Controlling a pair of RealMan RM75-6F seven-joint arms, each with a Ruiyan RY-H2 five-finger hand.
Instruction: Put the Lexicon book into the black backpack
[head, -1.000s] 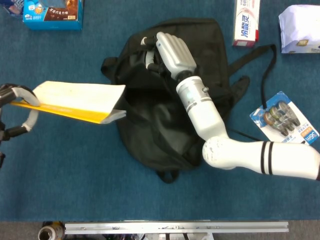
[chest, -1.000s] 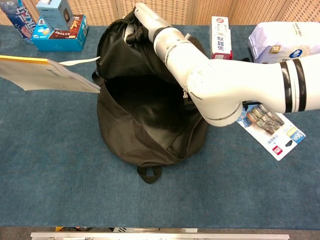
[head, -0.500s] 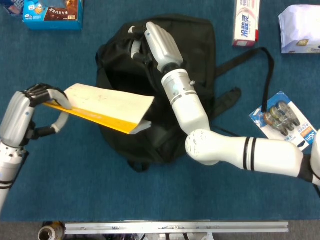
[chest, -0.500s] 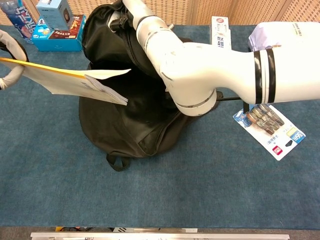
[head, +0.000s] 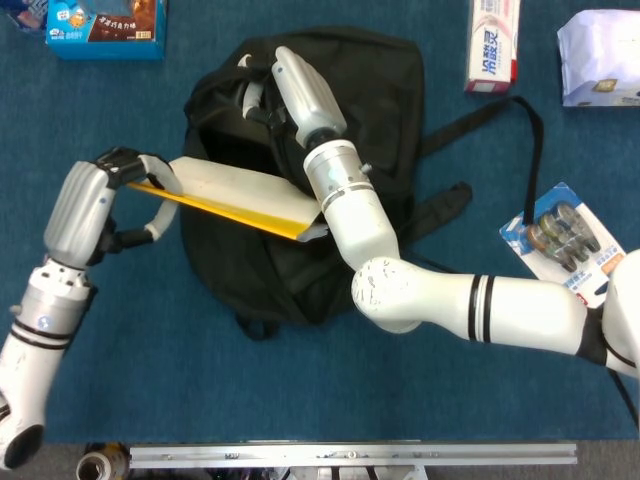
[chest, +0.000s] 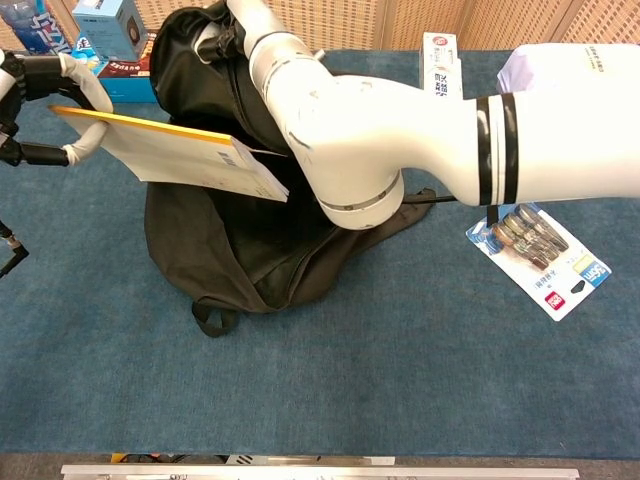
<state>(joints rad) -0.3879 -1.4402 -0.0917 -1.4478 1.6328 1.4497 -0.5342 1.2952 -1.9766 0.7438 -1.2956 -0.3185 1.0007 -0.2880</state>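
Note:
The Lexicon book (head: 235, 195) (chest: 170, 155), yellow-covered with white pages, is held tilted by its near end in my left hand (head: 95, 200) (chest: 45, 85). Its far end reaches over the open mouth of the black backpack (head: 300, 250) (chest: 240, 250), close to my right forearm. My right hand (head: 295, 90) (chest: 235, 20) grips the backpack's upper rim and holds the opening up. The backpack lies on the blue table, its straps (head: 500, 120) trailing right.
A blue snack box (head: 105, 25) (chest: 115, 60) stands at the back left. A toothpaste box (head: 492, 45) (chest: 440, 70) and a white bag (head: 600, 55) (chest: 565, 80) are at the back right. A correction tape blister pack (head: 570, 235) (chest: 540, 255) lies right of the backpack.
My left hand has carried the book rightward, so its far end is now over the backpack's opening. My right hand has pulled the backpack's rim leftward, dragging the bag with it.

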